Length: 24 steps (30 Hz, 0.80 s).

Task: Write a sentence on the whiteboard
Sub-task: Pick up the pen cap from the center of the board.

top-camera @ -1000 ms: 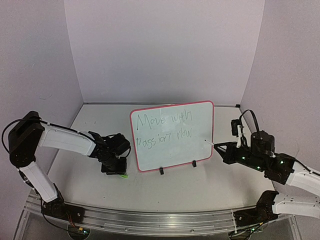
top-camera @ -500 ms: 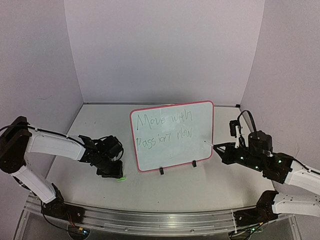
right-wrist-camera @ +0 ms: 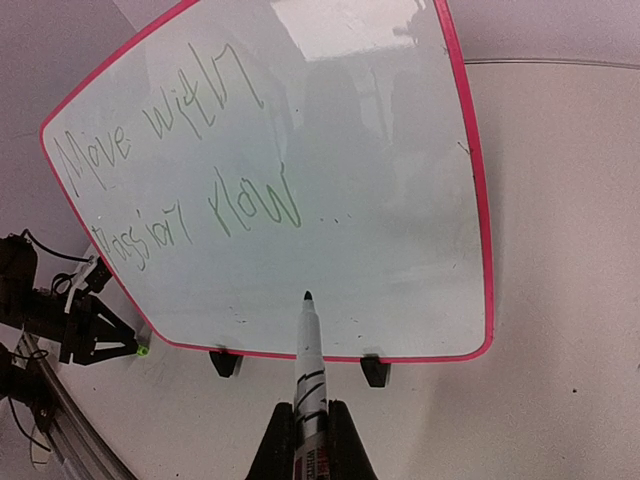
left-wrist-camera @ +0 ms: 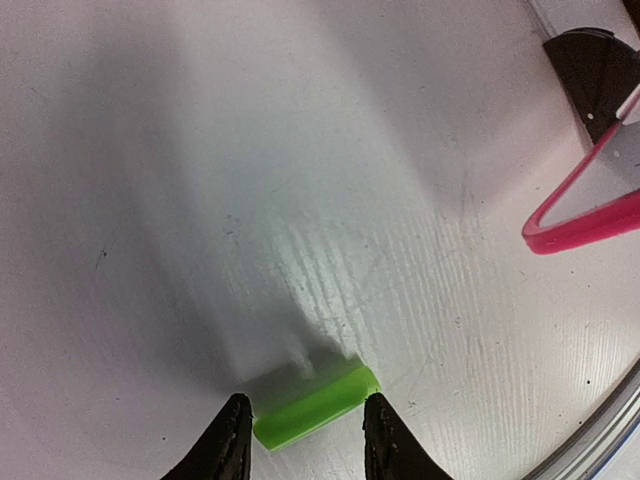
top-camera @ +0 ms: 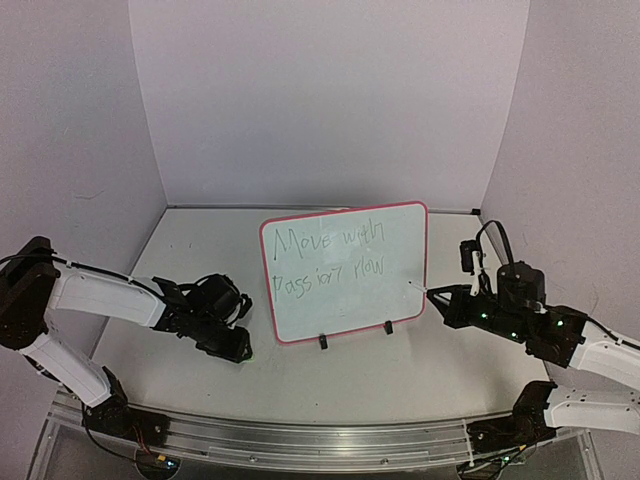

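Fingers (right-wrist-camera: 276, 440) of the right gripper (right-wrist-camera: 308, 425) are pressed onto the barrel of a marker (right-wrist-camera: 307, 365), one on each side. The marker points at the whiteboard (right-wrist-camera: 400, 200), and its dark tip sits at the lower middle of the white face, below the writing. Whether the tip touches the surface cannot be told. In the top view this gripper (top-camera: 437, 297) hangs just beside the whiteboard's (top-camera: 350, 310) right edge.

The left gripper (left-wrist-camera: 300, 425) pinches a small green cap (left-wrist-camera: 310, 400) between its two dark fingers (left-wrist-camera: 232, 445), low over the table (left-wrist-camera: 150, 150). A pink corner of the whiteboard (left-wrist-camera: 590, 215) shows off to its right. From above, that gripper (top-camera: 235, 345) lies to the left of the board's lower left corner, near but apart from the frame.

The whiteboard stands upright on two black clip feet (top-camera: 322, 342) at mid-table. The sentence (top-camera: 330, 255) runs in two slanted green lines across its upper left part, the first reading "Move with" (right-wrist-camera: 150, 125).
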Available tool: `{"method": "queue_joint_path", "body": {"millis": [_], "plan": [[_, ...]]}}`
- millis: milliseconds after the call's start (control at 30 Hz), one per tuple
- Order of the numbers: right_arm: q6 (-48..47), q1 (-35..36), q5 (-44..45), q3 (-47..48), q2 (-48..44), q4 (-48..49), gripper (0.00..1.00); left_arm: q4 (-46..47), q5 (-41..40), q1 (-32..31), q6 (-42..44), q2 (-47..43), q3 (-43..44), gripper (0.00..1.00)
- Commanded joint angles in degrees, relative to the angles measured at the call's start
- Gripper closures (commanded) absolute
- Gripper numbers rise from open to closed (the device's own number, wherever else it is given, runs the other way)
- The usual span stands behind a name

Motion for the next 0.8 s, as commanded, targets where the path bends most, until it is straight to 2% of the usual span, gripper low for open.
{"method": "queue_joint_path", "body": {"millis": [0,367,767], "plan": [[0.76,-0.27,0.09,0.33,0.19,1.63,1.0,3.7,4.11,-0.18,3.62,-0.04,-0.57,0.63],[1.04,-0.3,0.08,0.69,1.57,1.63,1.0,2.6,9.48,-1.86,4.96,-0.37,-2.63,0.63],[1.44,-0.31,-0.98,0.99,2.57,1.71,1.0,0.71,2.25,-5.69,6.02,0.41,-0.78,0.68]]}}
